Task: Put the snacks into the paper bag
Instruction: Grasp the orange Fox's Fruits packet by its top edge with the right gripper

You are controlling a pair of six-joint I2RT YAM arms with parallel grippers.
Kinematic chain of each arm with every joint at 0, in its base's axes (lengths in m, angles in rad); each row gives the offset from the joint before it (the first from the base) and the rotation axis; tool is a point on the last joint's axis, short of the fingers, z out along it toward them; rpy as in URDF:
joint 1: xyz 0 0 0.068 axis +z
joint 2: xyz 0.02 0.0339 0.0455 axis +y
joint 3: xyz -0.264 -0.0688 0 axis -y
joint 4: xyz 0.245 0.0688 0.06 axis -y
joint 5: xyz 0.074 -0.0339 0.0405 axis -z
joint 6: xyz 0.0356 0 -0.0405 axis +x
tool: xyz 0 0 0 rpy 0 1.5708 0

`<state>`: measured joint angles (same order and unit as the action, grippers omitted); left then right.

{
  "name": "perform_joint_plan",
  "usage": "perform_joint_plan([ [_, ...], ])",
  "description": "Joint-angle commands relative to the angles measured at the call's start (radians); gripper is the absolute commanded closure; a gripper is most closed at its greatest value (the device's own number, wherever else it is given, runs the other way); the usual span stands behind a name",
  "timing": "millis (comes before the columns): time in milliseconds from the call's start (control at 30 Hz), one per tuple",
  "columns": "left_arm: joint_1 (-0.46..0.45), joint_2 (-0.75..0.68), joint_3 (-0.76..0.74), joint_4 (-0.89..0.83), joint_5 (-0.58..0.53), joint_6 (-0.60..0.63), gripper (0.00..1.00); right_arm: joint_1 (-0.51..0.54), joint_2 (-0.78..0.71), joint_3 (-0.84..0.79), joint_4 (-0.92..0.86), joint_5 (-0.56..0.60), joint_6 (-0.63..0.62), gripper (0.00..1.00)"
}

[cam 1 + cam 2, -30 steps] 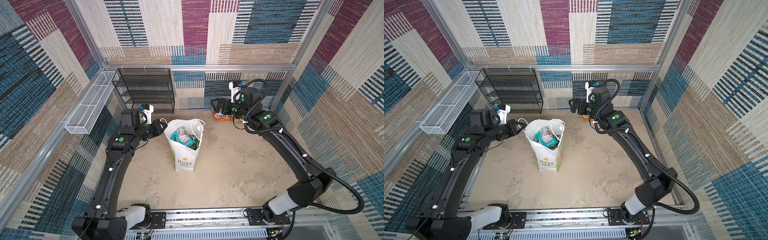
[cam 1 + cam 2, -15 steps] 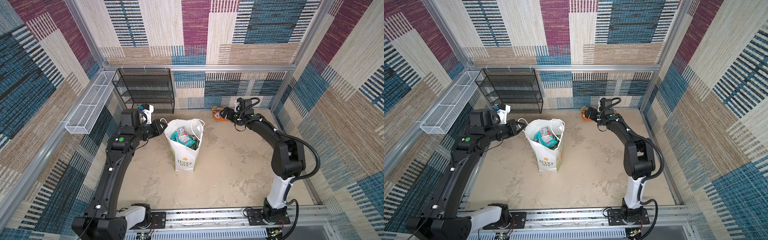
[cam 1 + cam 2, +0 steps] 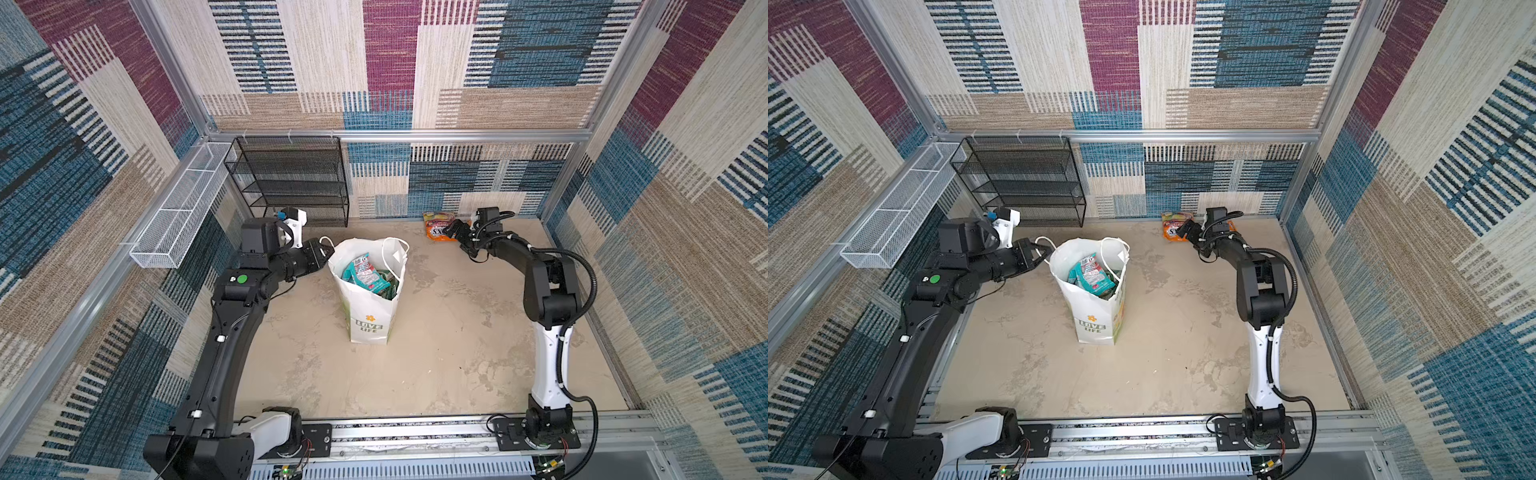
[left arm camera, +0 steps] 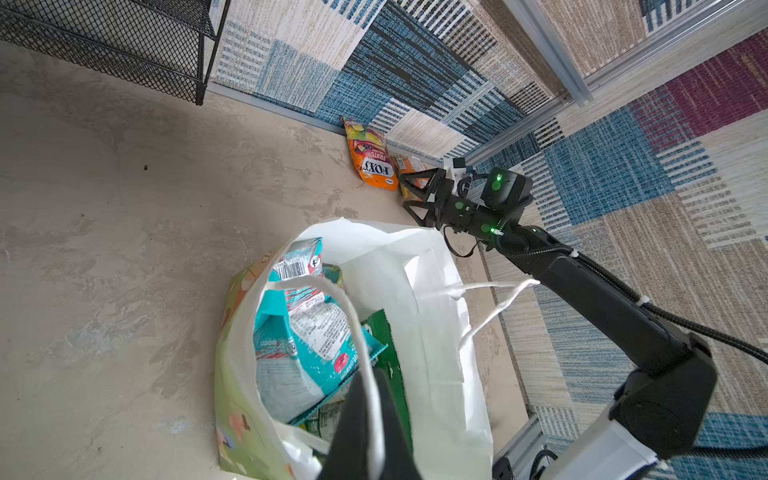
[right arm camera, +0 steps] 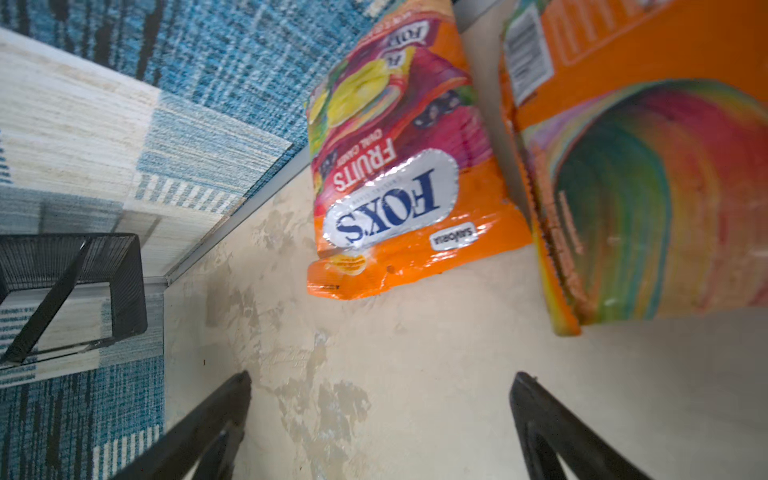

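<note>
- The paper bag stood upright and open slightly left of centre in both top views, on the beige counter, with the green "LOVE LIFE" print facing the lower edge of the frame.
- Snacks were inside the bag: a teal-white packet lay uppermost, and the left wrist view showed a green packet beside it.
- The left end effector sat at the bag's left rim. Its jaws were together, clamped on the white cord handle.
- The second cord handle hung loose at the bag's right rim.
- Two snacks lay outside the bag, on the counter at the foot of the back wall, right of centre in the upper half of both top views.
- One was an orange FOX'S packet, propped against the wall with its label facing out. An orange packet with a rainbow print lay just beside it and was largely hidden by the right arm in the top views.
- The right end effector hung low over the counter, pointing at the FOX'S packet. Its jaws stood wide apart and held nothing. In the right wrist view, bare counter showed between the fingertips and both packets.
- A black mesh rack stood against the back wall at upper left.
</note>
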<state>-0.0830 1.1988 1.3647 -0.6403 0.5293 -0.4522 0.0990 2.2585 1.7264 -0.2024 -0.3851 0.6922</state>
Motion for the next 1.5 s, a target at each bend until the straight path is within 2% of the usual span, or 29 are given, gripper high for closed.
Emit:
perform_joint_plan([
  [0, 0.0, -0.004, 0.004, 0.032, 0.01, -0.01, 0.98, -0.002, 0.031, 0.017, 0.075, -0.037, 0.053, 0.04],
  [300, 0.002, 0.0, 0.005, 0.032, 0.013, -0.011, 0.98, -0.015, 0.144, 0.127, 0.067, -0.034, 0.107, 0.09],
  [700, 0.008, -0.004, 0.004, 0.033, 0.017, -0.013, 0.98, -0.021, 0.262, 0.211, 0.141, -0.055, 0.255, 0.16],
  [800, 0.009, -0.007, 0.005, 0.033, 0.017, -0.013, 0.98, -0.021, 0.273, 0.207, 0.178, -0.048, 0.285, 0.24],
  [967, 0.011, -0.01, 0.004, 0.035, 0.021, -0.014, 0.98, -0.021, 0.294, 0.221, 0.217, -0.05, 0.305, 0.46],
  [1133, 0.012, -0.011, 0.002, 0.033, 0.01, -0.01, 0.98, -0.021, 0.305, 0.243, 0.231, -0.053, 0.32, 0.64],
  [1300, 0.014, -0.005, 0.002, 0.029, -0.001, -0.003, 0.98, -0.022, 0.322, 0.288, 0.227, -0.056, 0.335, 0.69],
  [1467, 0.015, 0.0, 0.003, 0.028, -0.003, -0.003, 0.98, -0.022, 0.397, 0.429, 0.178, -0.071, 0.355, 0.69],
])
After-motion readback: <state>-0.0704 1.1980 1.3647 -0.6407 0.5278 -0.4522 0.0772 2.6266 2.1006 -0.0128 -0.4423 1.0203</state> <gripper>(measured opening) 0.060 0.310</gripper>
